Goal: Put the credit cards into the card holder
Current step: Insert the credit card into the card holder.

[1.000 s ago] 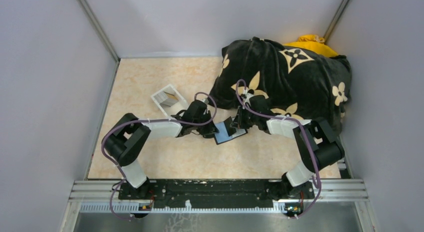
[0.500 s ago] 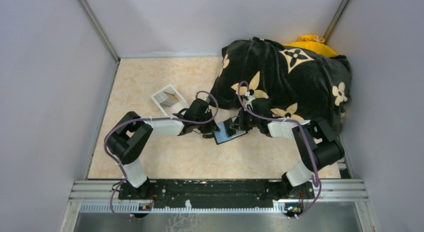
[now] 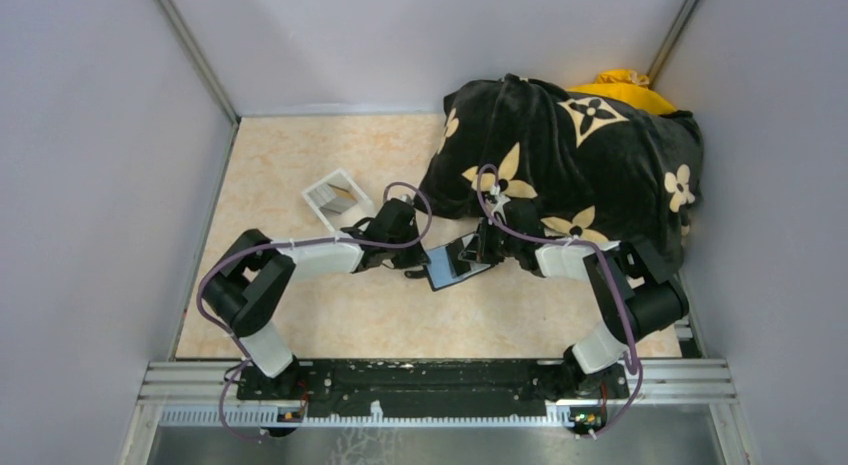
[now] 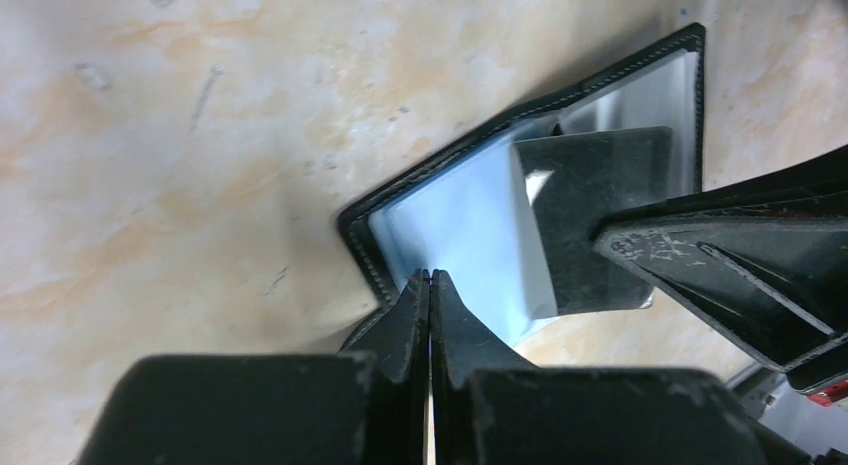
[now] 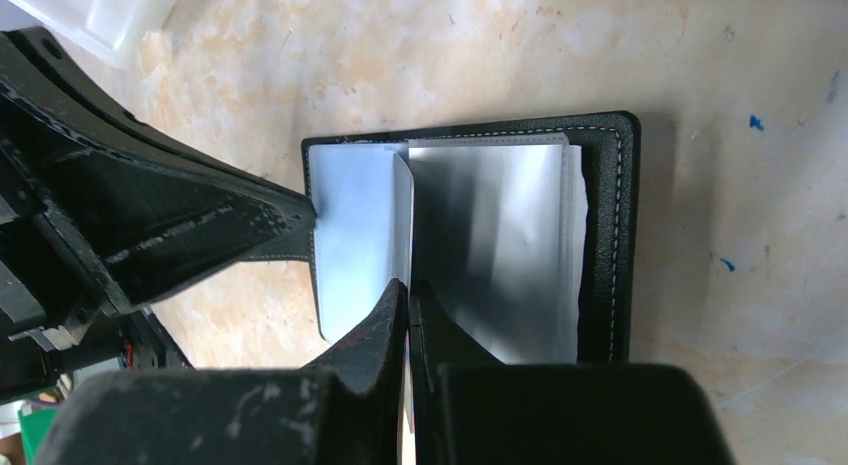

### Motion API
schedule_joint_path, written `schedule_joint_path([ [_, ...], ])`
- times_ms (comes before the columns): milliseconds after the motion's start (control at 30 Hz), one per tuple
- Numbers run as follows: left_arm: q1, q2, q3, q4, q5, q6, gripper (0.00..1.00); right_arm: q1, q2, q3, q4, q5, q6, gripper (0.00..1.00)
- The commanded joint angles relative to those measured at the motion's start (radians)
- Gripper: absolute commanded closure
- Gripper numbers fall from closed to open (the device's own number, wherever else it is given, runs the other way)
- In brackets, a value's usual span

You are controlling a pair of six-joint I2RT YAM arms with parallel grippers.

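**Q:** Where is the card holder (image 5: 600,235) sitting?

**A:** It is lying open, pale lining up, on the mottled tabletop (image 3: 300,165), between the two arms and just in front of the flower-patterned black cushion (image 3: 580,155).

**Q:** And the credit cards?

**A:** None is plainly showing; the dark piece is a leaf of the holder, standing raised. Whether a card is sitting in a pocket cannot be told.

**Q:** What are the arms doing?

**A:** The left gripper (image 4: 430,280), jaws together, is touching the holder's left edge, apparently pinning it so that it is not sliding. The right gripper (image 5: 408,285), jaws also together, is at the raised leaf in the middle of the holder. Whether it is nipping the leaf is unclear.

**Q:** Anything else nearby?

**A:** A pale plastic tray-like box (image 3: 338,197) is standing apart, beyond the left arm.
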Motion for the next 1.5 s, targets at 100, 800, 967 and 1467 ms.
schedule_joint_path([
  [100, 0.002, -0.072, -0.061, -0.128, -0.06, 0.0, 1.0, 0.005, 0.024, -0.029, -0.05, -0.009, -0.019, 1.0],
  [800, -0.017, 0.043, -0.04, -0.114, -0.029, -0.005, 1.0, 0.007, 0.037, -0.057, -0.029, -0.041, -0.003, 1.0],
  [967, -0.016, 0.066, -0.022, -0.113, -0.032, 0.003, 1.0, 0.01, 0.026, -0.086, -0.011, -0.039, 0.009, 1.0],
  [1467, -0.023, 0.046, -0.057, -0.107, -0.026, 0.0, 1.0, 0.103, -0.057, -0.03, -0.133, 0.223, 0.007, 0.62],
])
